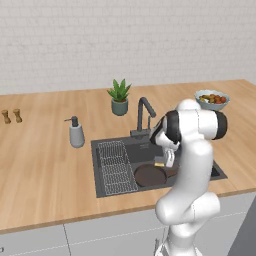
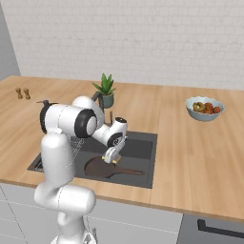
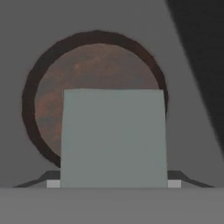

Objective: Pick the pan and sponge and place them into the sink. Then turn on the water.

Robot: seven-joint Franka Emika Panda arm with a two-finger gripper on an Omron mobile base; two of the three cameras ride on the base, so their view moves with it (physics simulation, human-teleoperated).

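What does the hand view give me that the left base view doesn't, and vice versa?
Hand view: the sponge close up, grey-green face to the camera, with the gripper closed on its two sides, straight over the pan.
Left base view: the faucet, soap dispenser, plant, fruit bowl and wire rack.
Both: the sponge held above the pan, which lies in the sink.

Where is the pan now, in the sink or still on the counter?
In the sink. The pan lies flat on the sink floor beside the wire rack, with the held sponge above it.
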